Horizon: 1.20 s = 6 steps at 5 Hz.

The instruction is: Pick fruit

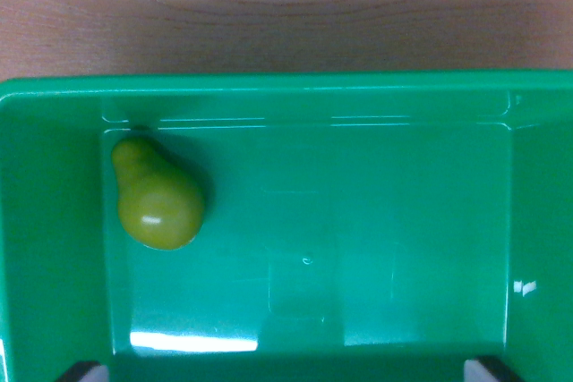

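Wrist view looks straight down into a green bin (54,221) sitting on a wooden tabletop (286,6). One fruit present: a green pear (157,196), lying on its side on the bin floor, in the far corner on the wrist view's left. Narrow end points toward the far wall and sits close against it; round end faces the near side. Rest of the bin floor is bare apart from glare patches.

Task progress: judged not yet started on the grasp. Pear rests untouched on the floor, nothing around it. Approach, descent, closing and lift all remain.

Hand (286,373): only two dark fingertip corners show at the bottom edge of the frame, one toward each side, set wide apart, so the hand reads as released and holds nothing.

Pear relative to hand: well off-centre, toward the wrist view's left and toward the far wall, roughly in line with the fingertip (85,370) on that side. Probably needs a shift that way before descending; side wall close by could obstruct one finger.
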Each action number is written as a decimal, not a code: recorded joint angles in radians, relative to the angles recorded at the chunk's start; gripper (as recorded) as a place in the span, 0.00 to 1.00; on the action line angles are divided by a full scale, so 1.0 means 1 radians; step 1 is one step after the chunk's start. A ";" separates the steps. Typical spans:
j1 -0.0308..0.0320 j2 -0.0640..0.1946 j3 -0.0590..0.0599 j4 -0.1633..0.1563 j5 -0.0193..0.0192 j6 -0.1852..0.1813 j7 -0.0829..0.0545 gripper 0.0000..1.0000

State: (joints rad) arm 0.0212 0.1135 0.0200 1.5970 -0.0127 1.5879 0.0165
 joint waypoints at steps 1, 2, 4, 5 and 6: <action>0.0000 0.000 0.000 0.000 0.0000 0.000 0.000 0.00; 0.0028 0.007 0.003 -0.018 -0.0002 -0.026 -0.010 0.00; 0.0060 0.016 0.006 -0.038 -0.0005 -0.056 -0.022 0.00; 0.0060 0.016 0.006 -0.038 -0.0005 -0.056 -0.022 0.00; 0.0097 0.026 0.009 -0.062 -0.0008 -0.090 -0.035 0.00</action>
State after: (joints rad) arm 0.0310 0.1395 0.0293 1.5351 -0.0135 1.4980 -0.0183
